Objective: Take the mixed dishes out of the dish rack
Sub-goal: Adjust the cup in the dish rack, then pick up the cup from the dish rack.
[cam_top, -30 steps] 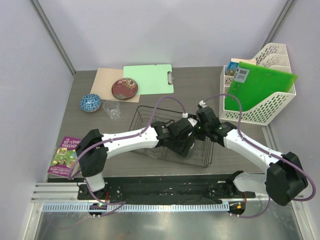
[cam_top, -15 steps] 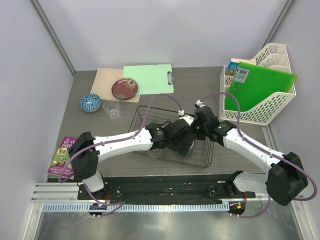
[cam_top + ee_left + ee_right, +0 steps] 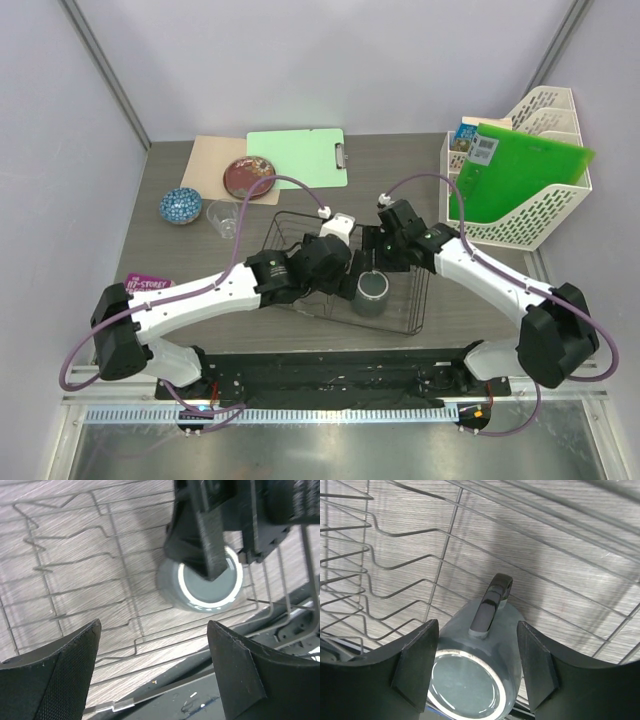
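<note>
The dark wire dish rack [image 3: 290, 228] sits mid-table. The grey mug [image 3: 373, 296] stands in its near right part, mouth down. My right gripper [image 3: 380, 262] hovers over it, open; in the right wrist view the fingers [image 3: 415, 655] flank the mug [image 3: 470, 680] and its handle without touching. My left gripper [image 3: 335, 278] is open and empty over the rack's near edge [image 3: 150, 640], left of the mug [image 3: 205, 582]. The red floral plate [image 3: 248, 177], blue patterned bowl [image 3: 181, 205] and clear glass cup [image 3: 223, 217] stand on the table left of the rack. The large glass bowl is out of view.
A white mesh file holder [image 3: 540, 215] with a green folder [image 3: 520, 170] stands at the right. A green clipboard [image 3: 297, 157] and tan sheet [image 3: 210, 160] lie at the back. A book [image 3: 145, 285] peeks from under my left arm. A black rail [image 3: 330, 375] runs along the near edge.
My left gripper has drawn back to the left off the mug, which now shows in the rack. My right gripper has turned slightly over the mug.
</note>
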